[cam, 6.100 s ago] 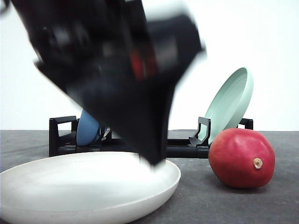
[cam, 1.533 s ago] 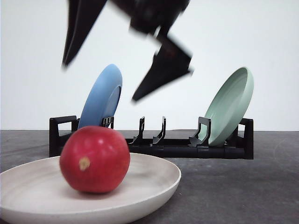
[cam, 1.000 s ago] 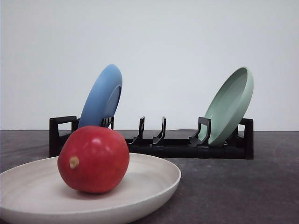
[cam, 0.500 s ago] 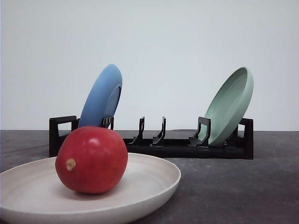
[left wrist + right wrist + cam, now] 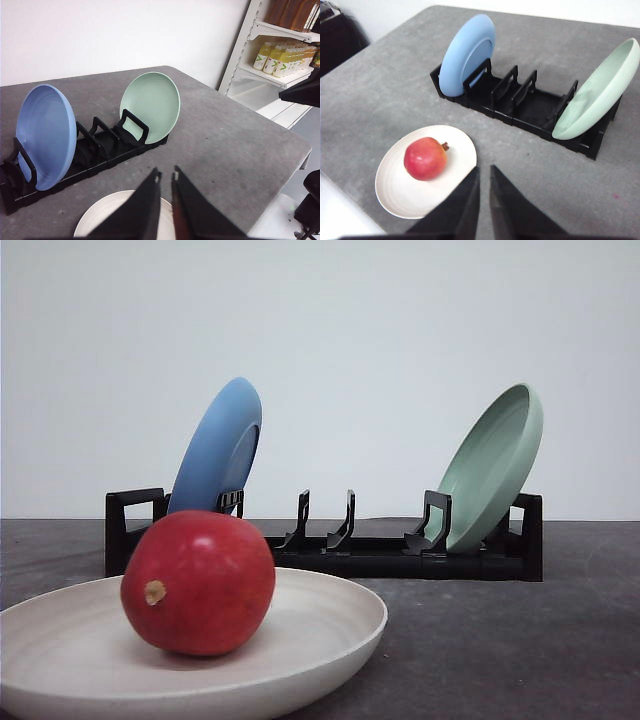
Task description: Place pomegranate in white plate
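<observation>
Table (image 5: 520,660): dark grey, speckled; carries everything else. In the left wrist view its far corner is near a shelf (image 5: 280,35) w/ yellow bottles (image 5: 277,59).

Rack (image 5: 400,558): black, slotted, well behind the plate in front view. Blue plate (image 5: 218,452) stands on edge at its left end, leaning; green plate (image 5: 492,468) leans at its right end, hollow side facing left. Middle slots bare. Both also seen from the wrists: blue plate (image 5: 468,54), green plate (image 5: 150,107).

White plate (image 5: 330,625): cream, shallow, flat on the table at front left, apart from the rack. Right wrist view shows it near the table edge (image 5: 397,197).

Pomegranate (image 5: 198,583): glossy red, sitting in the white plate, left of centre in front view, tan nub pointing to the lower left. Nothing touches it. In the right wrist view, pomegranate (image 5: 425,158) lies on the plate w/ nub toward the rack.

Left gripper (image 5: 165,176): black, above the table, fingers nearly together w/ a thin gap, holding nothing; white plate rim (image 5: 100,217) just below.

Right gripper (image 5: 484,172): same pose, fingers close w/ a narrow slit, empty, raised beside the white plate.
</observation>
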Controlling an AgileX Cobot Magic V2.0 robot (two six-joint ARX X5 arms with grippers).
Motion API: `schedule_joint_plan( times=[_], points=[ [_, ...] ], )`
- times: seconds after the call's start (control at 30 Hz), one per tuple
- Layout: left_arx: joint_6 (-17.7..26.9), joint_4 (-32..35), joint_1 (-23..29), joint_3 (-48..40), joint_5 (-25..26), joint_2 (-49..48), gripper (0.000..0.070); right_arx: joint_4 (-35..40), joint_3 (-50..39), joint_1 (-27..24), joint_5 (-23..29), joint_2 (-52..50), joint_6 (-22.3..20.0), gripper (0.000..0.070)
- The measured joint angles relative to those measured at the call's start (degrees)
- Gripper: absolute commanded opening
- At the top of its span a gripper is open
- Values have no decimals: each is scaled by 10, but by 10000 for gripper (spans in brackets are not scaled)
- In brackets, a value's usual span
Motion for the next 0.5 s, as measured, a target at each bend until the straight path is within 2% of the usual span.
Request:
schedule_joint_plan(
  times=[0.5],
  points=[
    [0,0,0,0,0,0,0,1,0,0,0,0,0,9]
  ],
)
